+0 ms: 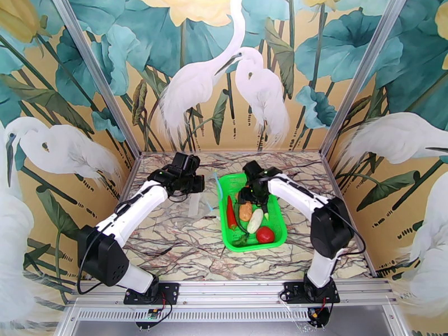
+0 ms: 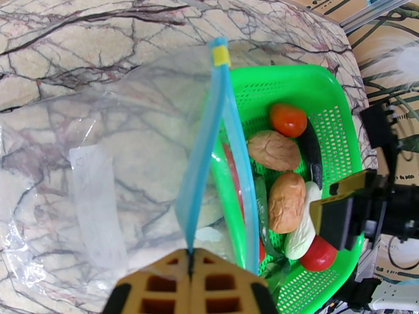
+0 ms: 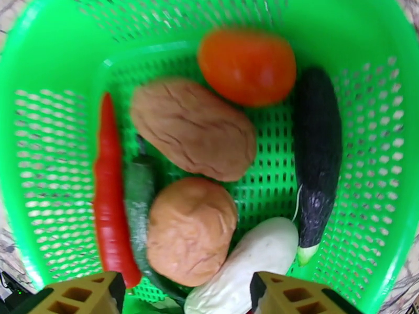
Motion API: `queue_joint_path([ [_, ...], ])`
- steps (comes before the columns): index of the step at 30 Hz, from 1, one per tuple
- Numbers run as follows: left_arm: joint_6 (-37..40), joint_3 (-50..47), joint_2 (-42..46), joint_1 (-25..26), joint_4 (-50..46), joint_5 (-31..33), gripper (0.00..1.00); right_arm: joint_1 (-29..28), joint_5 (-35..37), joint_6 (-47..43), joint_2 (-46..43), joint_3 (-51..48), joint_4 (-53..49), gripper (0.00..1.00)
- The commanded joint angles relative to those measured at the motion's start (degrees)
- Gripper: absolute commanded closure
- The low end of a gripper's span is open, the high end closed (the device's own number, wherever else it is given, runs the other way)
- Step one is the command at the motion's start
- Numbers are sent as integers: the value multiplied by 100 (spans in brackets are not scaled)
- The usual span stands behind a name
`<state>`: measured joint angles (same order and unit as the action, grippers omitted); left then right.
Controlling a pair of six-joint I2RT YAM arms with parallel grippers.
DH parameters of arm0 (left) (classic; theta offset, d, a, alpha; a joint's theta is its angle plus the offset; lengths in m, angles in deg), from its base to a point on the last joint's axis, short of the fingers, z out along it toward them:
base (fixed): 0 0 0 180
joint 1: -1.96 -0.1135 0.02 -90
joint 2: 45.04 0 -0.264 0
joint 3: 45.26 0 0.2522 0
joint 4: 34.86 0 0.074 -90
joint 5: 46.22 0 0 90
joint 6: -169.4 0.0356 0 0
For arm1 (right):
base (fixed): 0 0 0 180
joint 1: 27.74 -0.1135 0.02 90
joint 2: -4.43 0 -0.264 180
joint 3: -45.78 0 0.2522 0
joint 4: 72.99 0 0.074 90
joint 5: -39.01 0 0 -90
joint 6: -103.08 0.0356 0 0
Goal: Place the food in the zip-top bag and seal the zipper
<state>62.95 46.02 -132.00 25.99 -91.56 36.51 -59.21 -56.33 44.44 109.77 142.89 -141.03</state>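
While the left claw (image 2: 191, 256) pinches the bag (image 2: 105, 153) by its zipper (image 2: 203, 153) beside the basket (image 2: 293, 74), the right claw (image 3: 186, 290) hangs spread above the vegetables (image 3: 194, 126).

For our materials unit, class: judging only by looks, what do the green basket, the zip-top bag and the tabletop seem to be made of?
The green basket seems glossy moulded plastic with uniform perforations; the zip-top bag seems thin clear plastic film, wrinkling and glinting; the tabletop is marble-patterned and veined, possibly stone or printed laminate.
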Motion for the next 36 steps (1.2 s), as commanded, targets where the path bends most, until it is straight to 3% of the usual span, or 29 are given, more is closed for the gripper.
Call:
queue_joint_path([
  [1,64,-96,273,40,187,-111,100,-36,20,169,199,-119,128,29],
  [17,-6,-218,322,100,286,-120,100,-35,-234,114,987,80,392,25],
  [30,23,-99,137,109,246,-237,100,-10,-327,62,554,0,469,72],
  [36,-75,106,-21,106,252,-376,100,108,-153,11,-153,193,550,75],
])
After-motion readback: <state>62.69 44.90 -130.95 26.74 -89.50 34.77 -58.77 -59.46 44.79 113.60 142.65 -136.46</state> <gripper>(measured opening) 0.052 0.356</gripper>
